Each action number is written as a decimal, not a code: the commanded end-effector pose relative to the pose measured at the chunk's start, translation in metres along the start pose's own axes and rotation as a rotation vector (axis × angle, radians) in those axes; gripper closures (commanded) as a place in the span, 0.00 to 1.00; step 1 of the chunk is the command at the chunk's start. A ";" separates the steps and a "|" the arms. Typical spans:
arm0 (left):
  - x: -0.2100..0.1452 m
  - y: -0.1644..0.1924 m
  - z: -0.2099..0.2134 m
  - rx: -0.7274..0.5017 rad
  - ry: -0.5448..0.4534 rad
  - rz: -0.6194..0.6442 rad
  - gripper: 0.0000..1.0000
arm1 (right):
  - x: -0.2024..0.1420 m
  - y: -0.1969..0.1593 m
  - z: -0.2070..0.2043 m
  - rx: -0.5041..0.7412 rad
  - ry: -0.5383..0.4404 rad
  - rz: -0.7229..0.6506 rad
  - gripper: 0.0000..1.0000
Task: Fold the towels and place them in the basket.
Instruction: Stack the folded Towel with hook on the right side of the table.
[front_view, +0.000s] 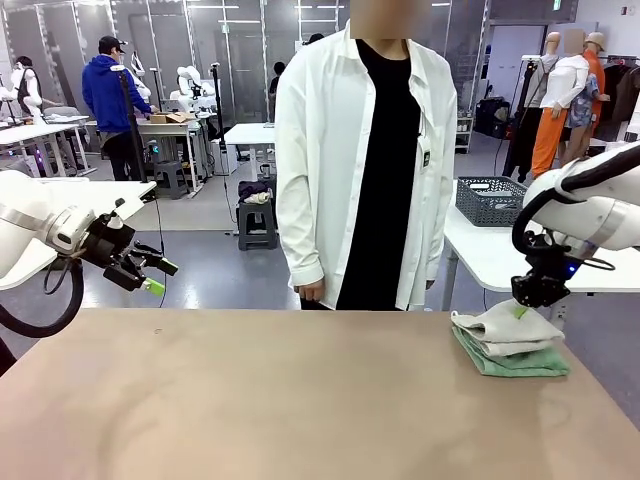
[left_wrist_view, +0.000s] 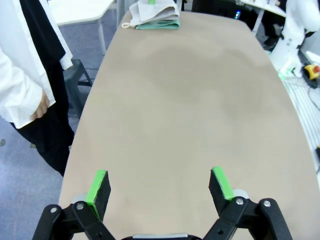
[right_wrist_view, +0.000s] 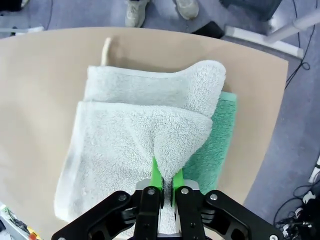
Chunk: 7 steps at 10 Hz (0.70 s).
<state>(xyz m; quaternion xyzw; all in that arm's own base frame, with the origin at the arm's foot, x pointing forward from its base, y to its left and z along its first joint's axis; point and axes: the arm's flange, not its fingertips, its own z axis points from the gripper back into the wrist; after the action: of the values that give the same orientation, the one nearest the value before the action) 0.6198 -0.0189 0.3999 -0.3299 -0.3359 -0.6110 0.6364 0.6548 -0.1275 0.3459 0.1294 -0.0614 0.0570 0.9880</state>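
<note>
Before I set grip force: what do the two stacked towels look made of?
Cream towel: looks like soft terry cloth, matte, with a looped nubby pile and limp folds. Sea-green towel beneath it: the same fuzzy terry texture on its exposed edge. The fibre itself can't be told.

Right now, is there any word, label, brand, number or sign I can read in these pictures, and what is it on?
None can be read.
A small tag hangs on the person's white coat: too small to read.
A green sign sits high on the far wall: too blurred to read.
The cream towel, green towel and table carry no print.
</note>
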 end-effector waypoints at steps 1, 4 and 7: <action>0.002 -0.002 0.000 0.006 0.003 -0.002 0.00 | 0.003 -0.001 -0.002 0.048 0.019 0.016 0.79; 0.002 -0.002 0.000 0.006 0.003 -0.002 0.00 | -0.002 0.004 0.005 0.036 0.025 0.042 0.51; 0.002 -0.002 0.000 0.006 0.003 -0.002 0.00 | -0.008 0.010 0.037 -0.010 0.026 0.061 0.19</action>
<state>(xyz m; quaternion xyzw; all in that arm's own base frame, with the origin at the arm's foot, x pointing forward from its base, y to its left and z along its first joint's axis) 0.6198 -0.0190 0.3999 -0.3299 -0.3359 -0.6110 0.6364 0.6513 -0.1271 0.3717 0.1306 -0.0556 0.0722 0.9872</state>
